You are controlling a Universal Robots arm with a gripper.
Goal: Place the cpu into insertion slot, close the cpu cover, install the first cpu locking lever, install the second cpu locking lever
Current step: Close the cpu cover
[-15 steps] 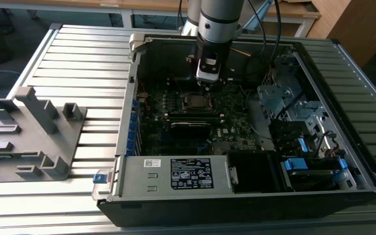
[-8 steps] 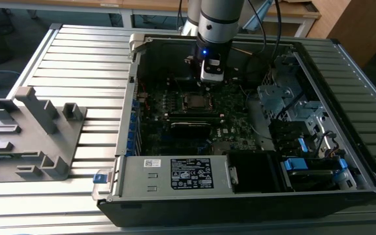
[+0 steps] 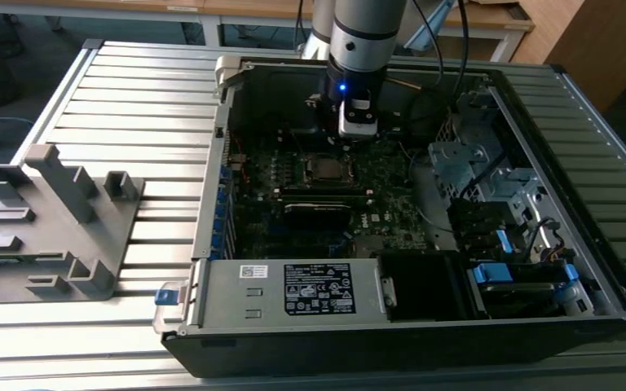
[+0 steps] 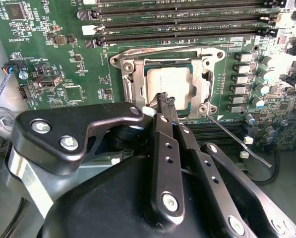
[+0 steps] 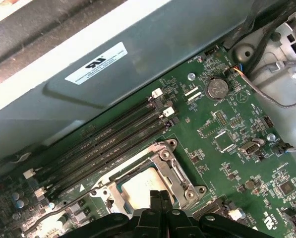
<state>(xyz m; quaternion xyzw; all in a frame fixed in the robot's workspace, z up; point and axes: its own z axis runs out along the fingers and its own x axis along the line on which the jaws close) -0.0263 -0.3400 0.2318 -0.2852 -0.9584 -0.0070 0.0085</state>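
The cpu [image 4: 168, 79] lies flat in the socket on the green motherboard [image 4: 63, 59], its dull silver top showing through the window of the cpu cover [image 4: 203, 74], which lies down over it. My gripper [image 4: 165, 99] is shut, its tips right at the cpu's near edge with nothing seen between them. One thin wire locking lever [image 4: 242, 144] sticks out loose from a socket corner. The other lever [image 4: 167, 49] runs along the socket's far side. In the first wrist view the cpu [image 5: 140, 186], cover [image 5: 176, 171] and gripper [image 5: 160, 196] appear again. The exterior view shows my gripper [image 3: 357, 137] just above the socket [image 3: 324, 169].
Empty black memory slots [image 4: 187, 25] run beside the socket. The open computer case [image 3: 218, 163] has a power supply [image 3: 291, 289] at the front and a drive cage [image 3: 465, 163] on the exterior view's right. A grey fixture [image 3: 52, 220] stands outside on the slatted table.
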